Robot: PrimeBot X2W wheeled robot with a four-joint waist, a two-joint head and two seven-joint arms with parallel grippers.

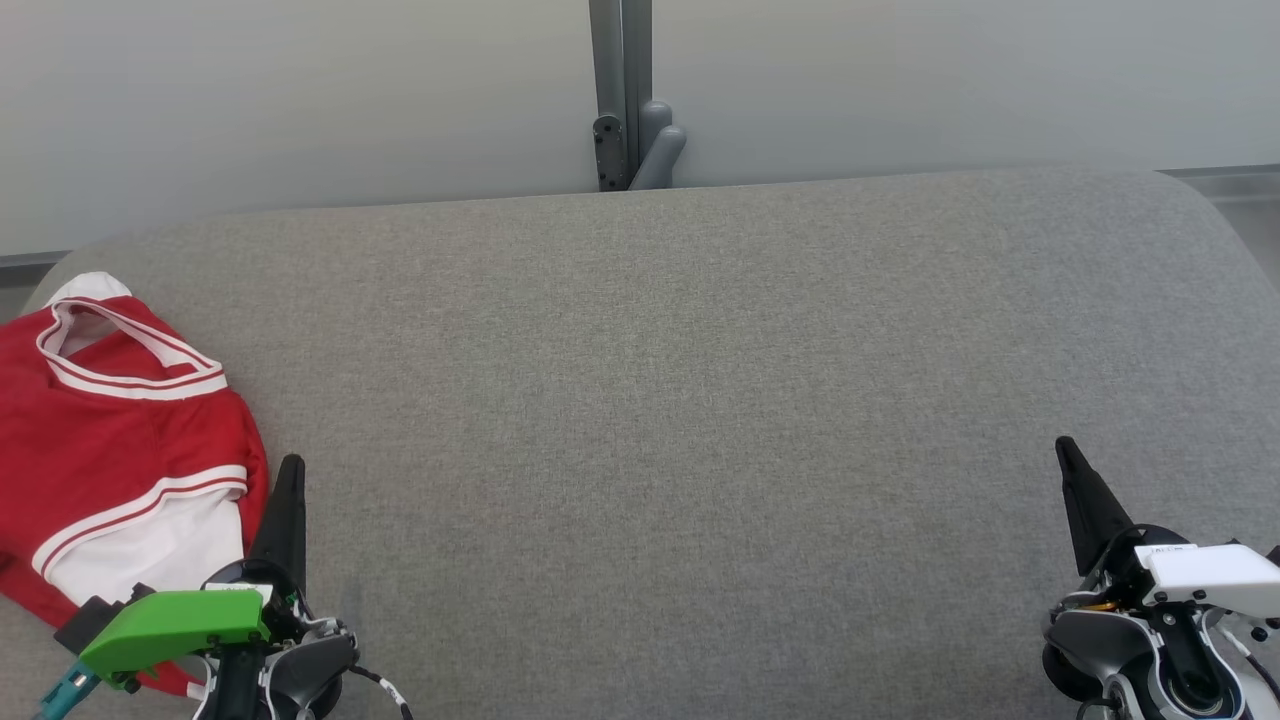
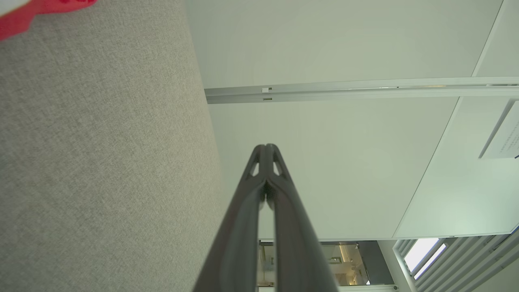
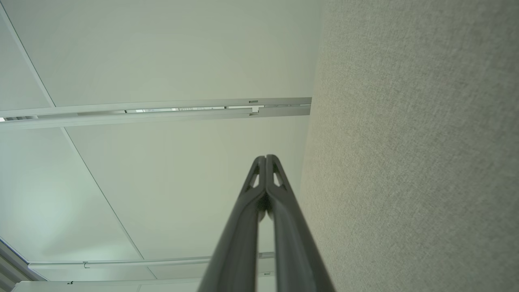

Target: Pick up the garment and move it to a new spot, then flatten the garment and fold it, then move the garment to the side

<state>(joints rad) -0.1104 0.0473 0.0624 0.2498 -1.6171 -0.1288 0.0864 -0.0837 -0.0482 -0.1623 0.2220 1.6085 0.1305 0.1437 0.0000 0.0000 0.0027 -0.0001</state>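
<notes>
Office-type test room or lab, going by the fittings. Plain pale wall panels [image 1: 300, 100] meet at a grey metal post [image 1: 620, 90], and an aluminium rail [image 2: 357, 89] runs across the panels. A printed paper notice [image 2: 505, 140] is stuck on one panel, text too small to read. Slatted blinds [image 2: 458, 259] hang by a bright window. The work surface is a wide grey fabric-covered pad [image 1: 700, 400] with rounded corners.

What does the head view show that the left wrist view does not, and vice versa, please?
Head view, not left wrist: the shut right gripper, the striped neckline of the red-and-white garment, and a grey post behind. Left wrist, not head: a metal rail, a wall notice and slatted blinds. Shared: the grey fabric surface, part of the garment, and the shut left gripper.
</notes>
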